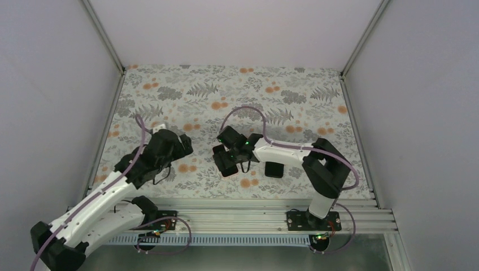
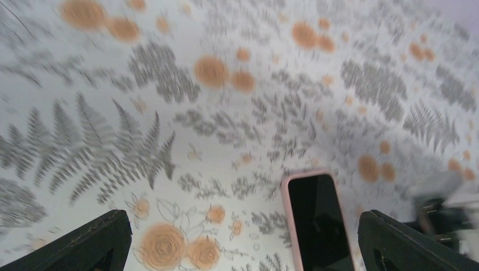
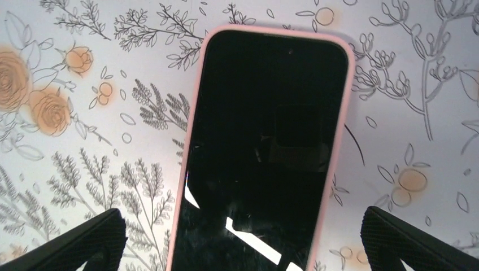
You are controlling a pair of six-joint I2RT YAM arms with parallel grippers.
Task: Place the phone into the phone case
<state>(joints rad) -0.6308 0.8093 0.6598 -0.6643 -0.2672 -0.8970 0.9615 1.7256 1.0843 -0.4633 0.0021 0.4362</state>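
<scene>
The phone (image 3: 265, 147) lies flat, black screen up, on the floral tablecloth (image 3: 85, 141). The pink phone case (image 3: 192, 135) shows as a rim all round it. My right gripper (image 3: 243, 240) is open, just above the phone's near end, with one finger on each side and neither touching it. In the top view the right gripper (image 1: 226, 159) covers most of the phone. My left gripper (image 2: 243, 240) is open and empty, left of the phone (image 2: 316, 220), which lies towards its right finger (image 2: 412, 245). In the top view the left gripper (image 1: 182, 145) hangs left of the right one.
The floral cloth (image 1: 237, 90) covers the table between grey side walls (image 1: 51, 84). An aluminium rail (image 1: 248, 217) runs along the near edge by the arm bases. A small black block (image 1: 274, 169) shows under my right forearm.
</scene>
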